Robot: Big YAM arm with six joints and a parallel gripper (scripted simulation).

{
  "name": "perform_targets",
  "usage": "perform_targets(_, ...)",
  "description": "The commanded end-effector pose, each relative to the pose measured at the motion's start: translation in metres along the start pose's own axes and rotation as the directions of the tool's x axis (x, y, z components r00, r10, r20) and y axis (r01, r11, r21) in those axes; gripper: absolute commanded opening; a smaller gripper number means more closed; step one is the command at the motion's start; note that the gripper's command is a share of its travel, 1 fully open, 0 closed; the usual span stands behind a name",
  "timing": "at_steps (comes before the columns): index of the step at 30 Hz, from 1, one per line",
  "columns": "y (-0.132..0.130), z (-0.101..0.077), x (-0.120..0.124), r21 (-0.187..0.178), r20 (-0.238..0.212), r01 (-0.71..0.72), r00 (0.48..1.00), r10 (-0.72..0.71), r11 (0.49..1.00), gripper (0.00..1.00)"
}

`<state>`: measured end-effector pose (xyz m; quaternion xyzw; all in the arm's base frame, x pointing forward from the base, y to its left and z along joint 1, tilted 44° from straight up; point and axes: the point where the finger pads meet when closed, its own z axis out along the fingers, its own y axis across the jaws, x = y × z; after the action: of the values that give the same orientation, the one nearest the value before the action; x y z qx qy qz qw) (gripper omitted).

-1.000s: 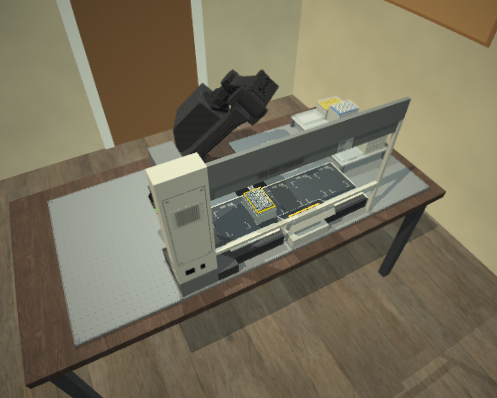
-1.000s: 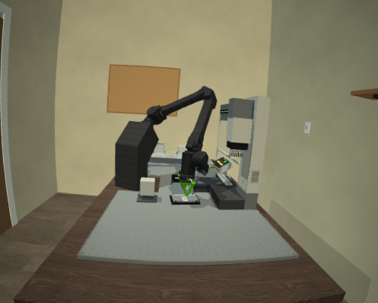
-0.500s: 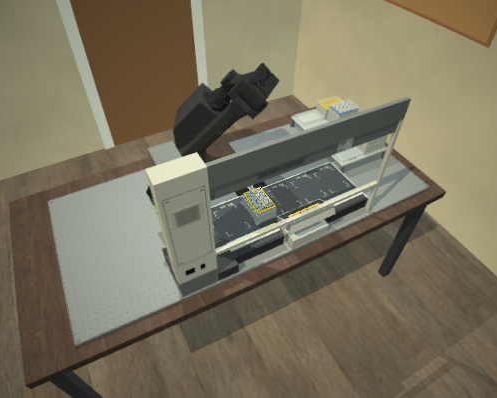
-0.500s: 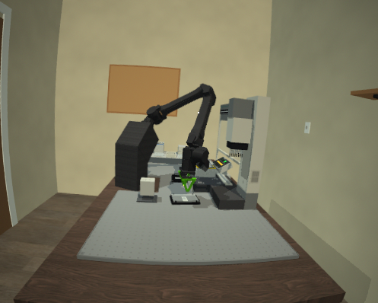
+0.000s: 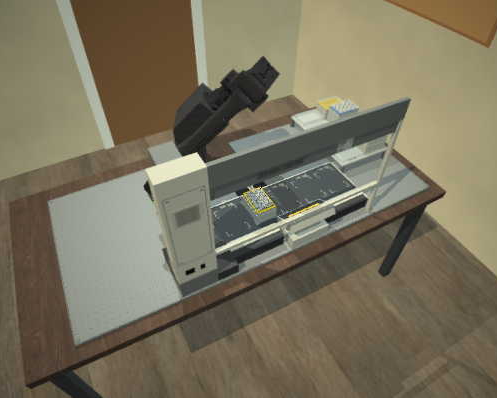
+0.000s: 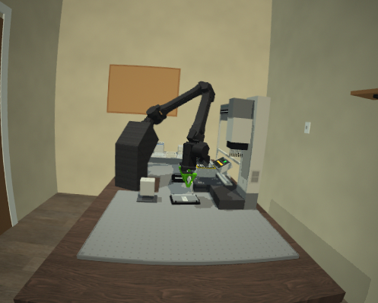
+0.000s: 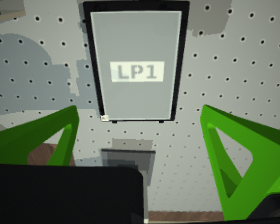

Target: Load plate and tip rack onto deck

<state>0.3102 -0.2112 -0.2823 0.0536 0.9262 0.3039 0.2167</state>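
Hovering over LP1 [image 7: 136, 70] with lid [image 7: 136, 40] parked; pincer [image 7: 141, 150] wide open, empty. Rack [image 5: 259, 200] on deck; READY left.

Gripper [image 7: 140, 150] fingertips: fully visible, wrist view.
Shelf items [image 5: 333, 107]: labels too small to read.
Deck [image 5: 328, 180]: partly hidden behind gantry beam [image 5: 308, 142].
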Motion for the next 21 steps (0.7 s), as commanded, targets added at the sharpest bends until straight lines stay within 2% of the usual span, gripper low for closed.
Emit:
perform_targets(1, -0.005, -0.02, -0.004, 0.016, 0.02, 0.004, 1.0, -0.004, 1.0, 1.0)
perform_targets(11, -0.005, -0.037, -0.004, 0.017, 0.02, 0.004, 1.0, -0.004, 1.0, 1.0)
perform_targets(14, -0.004, -0.036, -0.009, 0.015, 0.014, 0.02, 1.0, -0.02, 1.0, 1.0)
perform_targets(21, -0.006, -0.051, -0.004, 0.019, 0.021, 0.006, 1.0, -0.006, 1.0, 1.0)
